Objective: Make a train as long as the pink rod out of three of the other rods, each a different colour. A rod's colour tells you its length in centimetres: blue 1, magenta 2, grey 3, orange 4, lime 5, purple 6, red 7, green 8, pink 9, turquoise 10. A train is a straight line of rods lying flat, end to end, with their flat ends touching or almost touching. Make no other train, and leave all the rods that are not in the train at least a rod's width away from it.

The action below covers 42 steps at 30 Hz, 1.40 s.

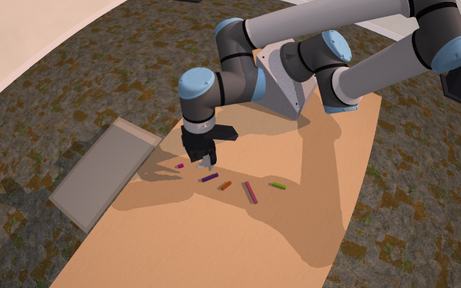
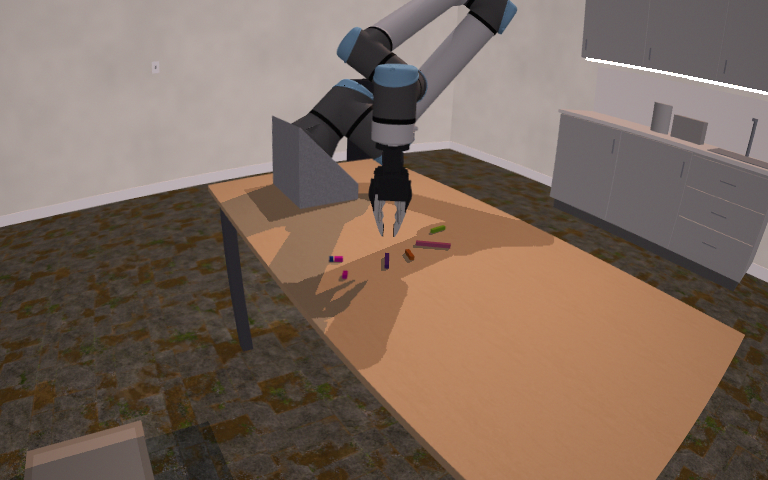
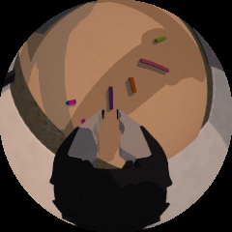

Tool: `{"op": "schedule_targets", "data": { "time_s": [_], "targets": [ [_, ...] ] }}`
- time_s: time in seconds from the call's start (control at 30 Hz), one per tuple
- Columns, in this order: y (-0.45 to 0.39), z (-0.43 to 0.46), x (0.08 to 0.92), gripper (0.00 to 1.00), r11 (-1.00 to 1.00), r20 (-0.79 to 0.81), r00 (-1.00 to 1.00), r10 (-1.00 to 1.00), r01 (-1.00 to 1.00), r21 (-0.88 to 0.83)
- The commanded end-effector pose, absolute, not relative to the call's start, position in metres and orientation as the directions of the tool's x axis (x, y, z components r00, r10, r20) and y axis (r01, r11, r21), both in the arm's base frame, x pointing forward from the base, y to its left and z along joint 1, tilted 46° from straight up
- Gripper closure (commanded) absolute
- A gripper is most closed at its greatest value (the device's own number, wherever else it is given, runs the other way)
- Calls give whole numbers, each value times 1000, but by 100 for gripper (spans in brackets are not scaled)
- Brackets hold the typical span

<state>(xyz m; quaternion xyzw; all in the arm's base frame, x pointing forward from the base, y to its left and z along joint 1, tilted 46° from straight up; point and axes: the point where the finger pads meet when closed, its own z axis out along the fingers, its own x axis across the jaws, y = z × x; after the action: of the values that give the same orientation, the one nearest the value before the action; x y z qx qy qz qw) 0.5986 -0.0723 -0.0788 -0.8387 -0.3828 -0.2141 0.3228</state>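
My gripper [image 1: 205,167] [image 2: 389,234] [image 3: 110,109] is empty above the table, fingers a narrow gap apart, near the purple rod [image 1: 210,177] [image 2: 386,260] [image 3: 110,98]. The orange rod [image 1: 225,185] [image 2: 409,254] [image 3: 132,85] lies beyond it, then the pink rod [image 1: 251,192] [image 2: 433,245] [image 3: 155,65] and the lime rod [image 1: 278,185] [image 2: 437,229] [image 3: 160,40]. A blue rod [image 2: 331,258] [image 3: 68,102] and a magenta rod [image 2: 338,258] [image 3: 72,101] lie end to end, hidden in the top view. Another magenta rod [image 1: 180,165] [image 2: 344,274] [image 3: 83,121] lies apart from them.
The wooden table [image 1: 203,244] [image 2: 538,350] carries the arm's grey mount [image 1: 278,78] [image 2: 317,175] at its back. A pale box-like platform [image 1: 101,170] [image 2: 84,458] stands off the table's edge. The arm's shadow falls across the rods.
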Motion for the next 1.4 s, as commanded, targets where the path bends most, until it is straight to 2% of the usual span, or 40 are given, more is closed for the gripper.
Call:
{"op": "schedule_targets", "data": {
  "time_s": [0.0,1.37],
  "targets": [
    [-73,-79,599,86,-499,606,615,504,780,-376],
    [-65,-86,600,86,-499,607,615,504,781,-376]
  ]
}}
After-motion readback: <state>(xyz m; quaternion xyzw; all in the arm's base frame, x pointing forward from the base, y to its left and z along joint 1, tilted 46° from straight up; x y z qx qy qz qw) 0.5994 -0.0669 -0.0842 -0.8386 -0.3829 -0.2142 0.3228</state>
